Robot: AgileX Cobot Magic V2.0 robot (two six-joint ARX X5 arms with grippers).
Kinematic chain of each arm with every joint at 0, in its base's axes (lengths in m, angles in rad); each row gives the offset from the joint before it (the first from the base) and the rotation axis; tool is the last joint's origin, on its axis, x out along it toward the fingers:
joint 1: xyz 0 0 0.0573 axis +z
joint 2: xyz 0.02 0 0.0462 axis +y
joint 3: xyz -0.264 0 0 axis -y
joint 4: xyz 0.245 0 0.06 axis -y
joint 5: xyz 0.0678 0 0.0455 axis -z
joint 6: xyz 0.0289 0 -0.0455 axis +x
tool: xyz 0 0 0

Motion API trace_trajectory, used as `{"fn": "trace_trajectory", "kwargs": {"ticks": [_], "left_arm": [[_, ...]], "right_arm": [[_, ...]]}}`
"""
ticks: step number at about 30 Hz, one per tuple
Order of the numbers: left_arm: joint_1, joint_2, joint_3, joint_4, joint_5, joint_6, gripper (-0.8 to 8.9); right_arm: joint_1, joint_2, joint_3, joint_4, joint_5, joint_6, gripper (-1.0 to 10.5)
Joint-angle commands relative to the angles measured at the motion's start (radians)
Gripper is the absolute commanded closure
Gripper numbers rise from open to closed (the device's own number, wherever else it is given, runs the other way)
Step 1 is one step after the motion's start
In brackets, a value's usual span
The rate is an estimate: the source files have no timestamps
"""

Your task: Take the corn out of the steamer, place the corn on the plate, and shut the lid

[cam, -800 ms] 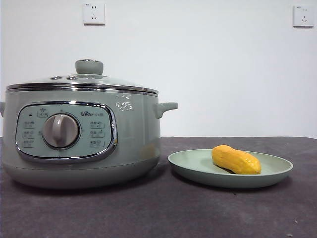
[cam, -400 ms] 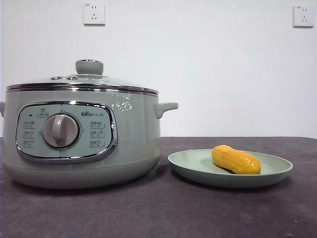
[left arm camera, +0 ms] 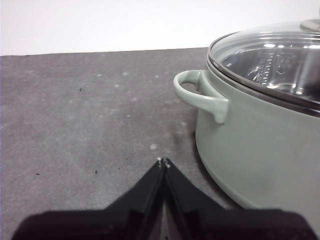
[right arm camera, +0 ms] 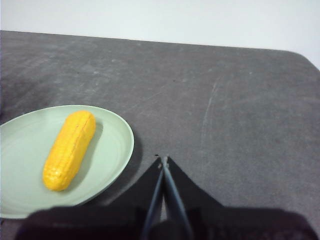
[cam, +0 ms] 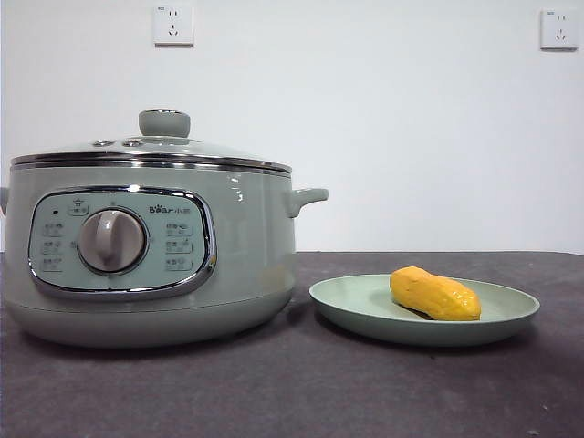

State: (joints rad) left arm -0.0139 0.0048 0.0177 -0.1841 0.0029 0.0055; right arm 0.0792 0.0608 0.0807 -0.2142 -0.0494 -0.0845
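Beside the steamer [cam: 151, 251], lid [cam: 151, 151] on, the corn [cam: 434, 294] lies on the plate [cam: 365, 315] — only my wrist views show my pincers, left [left arm camera: 163, 162] and right [right arm camera: 163, 161], both pressed together.

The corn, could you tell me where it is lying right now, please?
In the front view the corn lies on the plate, to the right of the steamer whose lid is closed.

A dark grey table [cam: 365, 392] — behind it a white wall [cam: 411, 137] with two sockets [cam: 173, 25].
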Motion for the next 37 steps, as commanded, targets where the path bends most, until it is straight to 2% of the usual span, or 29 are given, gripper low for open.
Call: {"fn": "trace_trajectory", "kwargs": {"ticks": [1,10,37], "left_arm": [[0.002,-0.001,-0.014,0.000,-0.002,-0.010,8.17],[0.002,-0.001,-0.014,0.000,-0.002,-0.010,8.17],[0.002,-0.001,-0.014,0.000,-0.002,-0.010,8.17]], "right_arm": [[0.000,-0.016,-0.024,0.012,0.003,0.030,9.5],[0.000,-0.054,-0.074,0.034,0.003,0.058,9.5],[0.000,-0.058,-0.074,0.034,0.003,0.053,9.5]]}}
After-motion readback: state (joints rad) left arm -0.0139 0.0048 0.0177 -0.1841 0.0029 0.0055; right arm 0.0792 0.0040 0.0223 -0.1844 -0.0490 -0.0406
